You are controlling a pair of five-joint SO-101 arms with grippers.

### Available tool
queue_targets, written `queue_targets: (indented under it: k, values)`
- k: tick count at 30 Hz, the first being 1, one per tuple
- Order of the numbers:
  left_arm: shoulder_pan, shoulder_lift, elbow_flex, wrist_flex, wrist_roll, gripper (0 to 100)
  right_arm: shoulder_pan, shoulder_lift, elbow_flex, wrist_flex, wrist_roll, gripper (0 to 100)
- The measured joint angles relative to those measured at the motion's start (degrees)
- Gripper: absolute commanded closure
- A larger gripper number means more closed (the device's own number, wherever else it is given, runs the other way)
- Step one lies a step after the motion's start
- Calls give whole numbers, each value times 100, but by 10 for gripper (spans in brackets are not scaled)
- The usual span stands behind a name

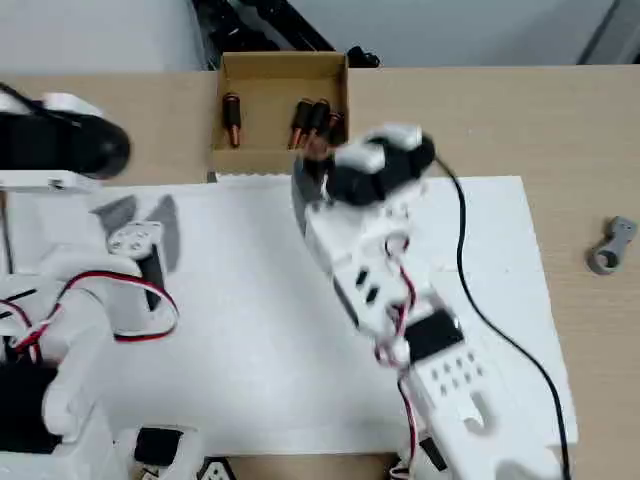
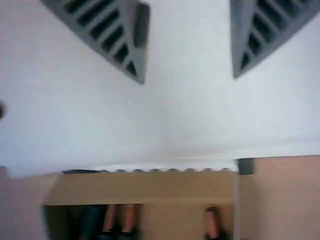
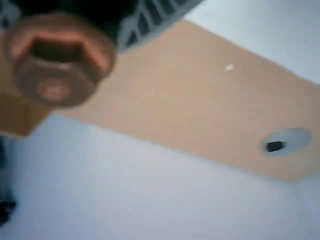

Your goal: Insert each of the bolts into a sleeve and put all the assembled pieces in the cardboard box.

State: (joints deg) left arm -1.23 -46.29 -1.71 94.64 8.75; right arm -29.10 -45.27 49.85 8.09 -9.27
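Note:
The cardboard box point(image 1: 283, 152) stands at the far edge of the white foam board point(image 1: 250, 320). One copper-and-black assembled piece point(image 1: 232, 119) lies in its left part, and several more point(image 1: 312, 120) lie in its right part. My right gripper point(image 1: 312, 165) hangs at the box's near right corner, shut on a copper-coloured piece point(image 3: 55, 60) whose hexagonal end faces the wrist camera. A ribbed grey finger point(image 3: 145, 22) shows beside that piece. My left gripper point(image 1: 140, 215) point(image 2: 187, 72) is open with nothing in it, over the board left of the box, facing the box wall point(image 2: 145, 187).
A small grey part point(image 1: 610, 245) point(image 3: 285, 142) lies on the bare wooden table point(image 1: 560, 130) to the right of the board. A black cable point(image 1: 470, 280) runs along the right arm. A black and white unit point(image 1: 55, 140) sits at the far left.

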Motion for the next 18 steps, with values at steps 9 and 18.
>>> queue_targets:
  k: [9, 18]
  values:
    - [-501, 0, 44, 0, 18, 994, 352, 2848, -1952, -1345, -9, 995]
    - [-510, 0, 527, 0, -519, 995, 466, 5864, -4193, -1653, -9, 995]
